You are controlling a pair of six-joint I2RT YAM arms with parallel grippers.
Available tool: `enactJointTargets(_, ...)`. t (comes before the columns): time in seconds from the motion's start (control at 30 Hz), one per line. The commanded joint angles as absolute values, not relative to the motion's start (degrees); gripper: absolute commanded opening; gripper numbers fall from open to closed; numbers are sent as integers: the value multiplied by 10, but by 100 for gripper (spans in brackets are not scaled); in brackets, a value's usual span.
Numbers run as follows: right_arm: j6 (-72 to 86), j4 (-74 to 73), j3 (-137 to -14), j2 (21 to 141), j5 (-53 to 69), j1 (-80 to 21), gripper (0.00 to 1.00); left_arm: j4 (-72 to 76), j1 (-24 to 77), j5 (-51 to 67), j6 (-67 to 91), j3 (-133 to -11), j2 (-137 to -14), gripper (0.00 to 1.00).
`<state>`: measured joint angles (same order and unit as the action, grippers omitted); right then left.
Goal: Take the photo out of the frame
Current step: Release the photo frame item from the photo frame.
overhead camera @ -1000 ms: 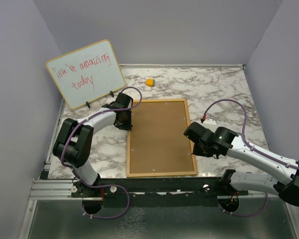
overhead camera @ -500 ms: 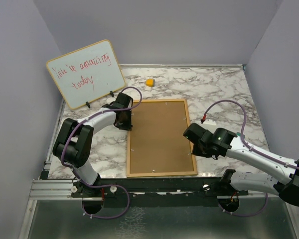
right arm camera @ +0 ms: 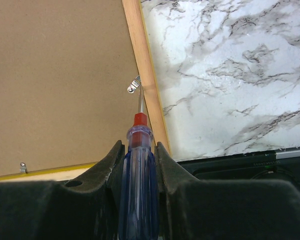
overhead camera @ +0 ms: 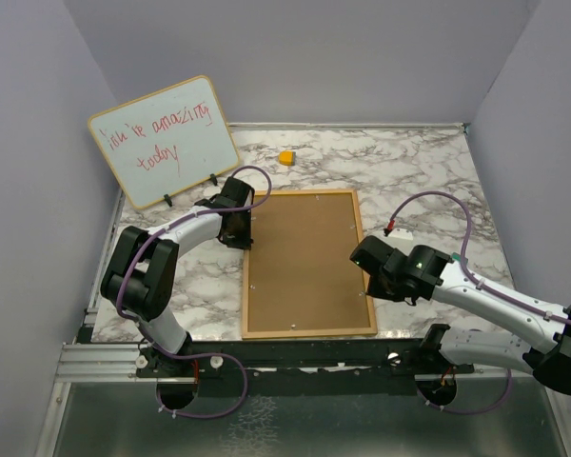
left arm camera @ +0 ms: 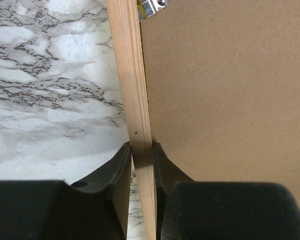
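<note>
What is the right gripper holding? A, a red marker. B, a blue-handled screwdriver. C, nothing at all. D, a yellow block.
B: the right wrist view shows the right gripper shut on a blue-handled screwdriver, its tip at a small metal clip on the edge of the frame.

Bare marble table (overhead camera: 428, 171) lies open right of the frame (overhead camera: 305, 262); the whiteboard (overhead camera: 162, 143) blocks the far-left corner.

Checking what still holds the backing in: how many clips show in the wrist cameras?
3. One clip at the screwdriver tip; one by the yellow edge of the frame; one beside the side that the left gripper pinches. Others may be out of view.
</note>
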<state>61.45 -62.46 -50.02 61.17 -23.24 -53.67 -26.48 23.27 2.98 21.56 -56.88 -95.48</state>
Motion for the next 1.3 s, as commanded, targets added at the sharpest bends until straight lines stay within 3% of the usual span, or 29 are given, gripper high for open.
enactJointTargets(0.0,617,-606,-503,604,-249,-540,0,-284,240,29,196,-563,-973,0)
enactJointTargets(1.27,605,-636,-522,615,-228,-540,0,-286,242,28,194,-563,-975,0)
